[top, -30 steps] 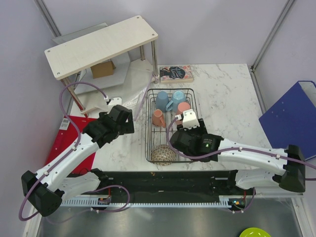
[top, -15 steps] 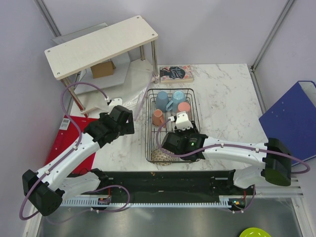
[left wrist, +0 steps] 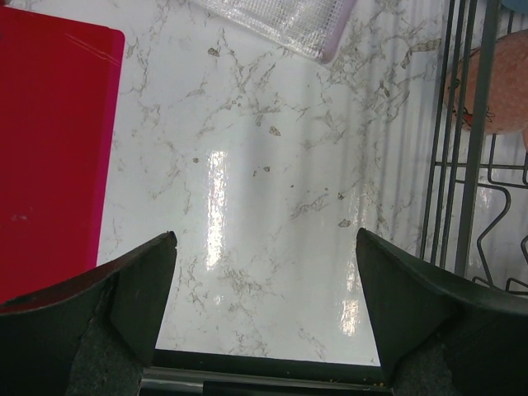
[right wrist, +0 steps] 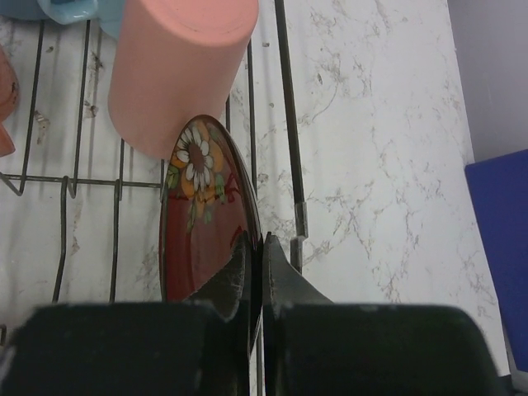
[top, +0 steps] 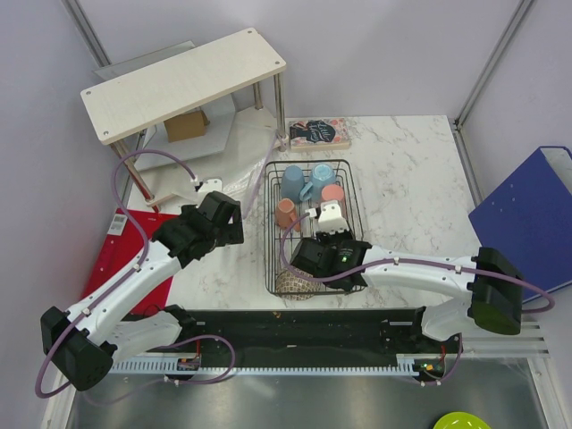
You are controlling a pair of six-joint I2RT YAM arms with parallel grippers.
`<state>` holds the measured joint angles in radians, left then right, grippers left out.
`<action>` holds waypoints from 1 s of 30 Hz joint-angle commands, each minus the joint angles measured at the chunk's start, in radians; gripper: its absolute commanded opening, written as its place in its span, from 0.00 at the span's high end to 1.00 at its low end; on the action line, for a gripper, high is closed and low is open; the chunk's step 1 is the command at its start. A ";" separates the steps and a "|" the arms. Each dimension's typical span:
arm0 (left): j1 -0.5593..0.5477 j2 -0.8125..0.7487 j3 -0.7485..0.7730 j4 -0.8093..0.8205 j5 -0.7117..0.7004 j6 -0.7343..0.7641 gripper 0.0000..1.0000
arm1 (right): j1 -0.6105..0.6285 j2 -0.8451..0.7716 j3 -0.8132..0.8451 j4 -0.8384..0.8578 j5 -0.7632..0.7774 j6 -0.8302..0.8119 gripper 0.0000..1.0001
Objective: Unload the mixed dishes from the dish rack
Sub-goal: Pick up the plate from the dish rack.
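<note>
Red floral plate [right wrist: 202, 235] on edge in wire rack [right wrist: 283, 99], pink tumbler [right wrist: 177, 66] beside

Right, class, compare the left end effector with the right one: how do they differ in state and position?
The left end effector stands wide open and empty; the right end effector is shut on the rim of the dark red plate. The left one hangs over bare table beside the dish rack; the right one reaches inside it. Both have black fingers.
</note>
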<state>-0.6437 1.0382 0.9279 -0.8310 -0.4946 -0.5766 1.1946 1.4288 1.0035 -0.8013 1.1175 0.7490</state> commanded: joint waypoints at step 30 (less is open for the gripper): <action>-0.002 -0.152 0.017 0.157 0.152 -0.033 0.06 | -0.004 -0.563 0.066 0.308 -0.324 -0.154 1.00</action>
<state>-0.6437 1.0183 0.9279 -0.8135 -0.4664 -0.5930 1.2060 0.9863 1.1919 -0.7475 0.8482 0.5819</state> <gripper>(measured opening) 0.948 0.035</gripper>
